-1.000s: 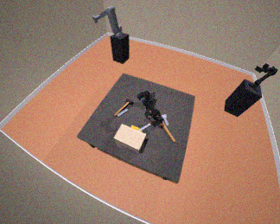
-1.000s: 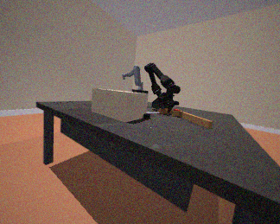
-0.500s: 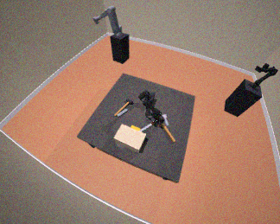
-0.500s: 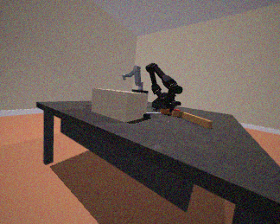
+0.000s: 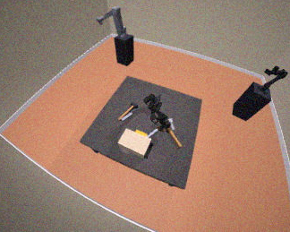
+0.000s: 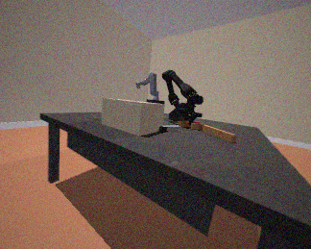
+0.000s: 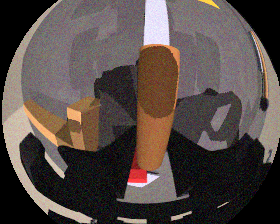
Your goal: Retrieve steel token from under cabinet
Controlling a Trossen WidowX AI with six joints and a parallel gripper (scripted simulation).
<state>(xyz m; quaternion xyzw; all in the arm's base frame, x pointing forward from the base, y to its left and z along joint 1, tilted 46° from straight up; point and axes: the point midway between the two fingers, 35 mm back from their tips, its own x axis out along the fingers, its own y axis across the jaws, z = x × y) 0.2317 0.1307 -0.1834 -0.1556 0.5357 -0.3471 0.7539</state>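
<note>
My gripper (image 5: 163, 126) (image 7: 151, 129) is shut on the orange-brown handle (image 7: 157, 132) of a tool with a pale flat blade (image 5: 153, 133) (image 6: 171, 126) (image 7: 156, 22). The blade points toward the right end of the cabinet's front; whether its tip touches or passes under the cabinet is unclear. The beige cabinet (image 5: 134, 141) (image 6: 129, 116) stands beyond the gripper. A yellow patch (image 5: 141, 133), probably the marked area, lies along its front, and a yellow corner (image 7: 210, 2) shows in the wrist view. The token and the vent slots cannot be made out.
A long wooden bar (image 5: 174, 138) (image 6: 221, 133) (image 7: 90, 127) lies close beside the gripper. A red and white piece (image 7: 138, 176) is near the handle's rear end. A black-headed hammer (image 5: 126, 111) and a pale strip (image 5: 127, 116) lie on the table's other side.
</note>
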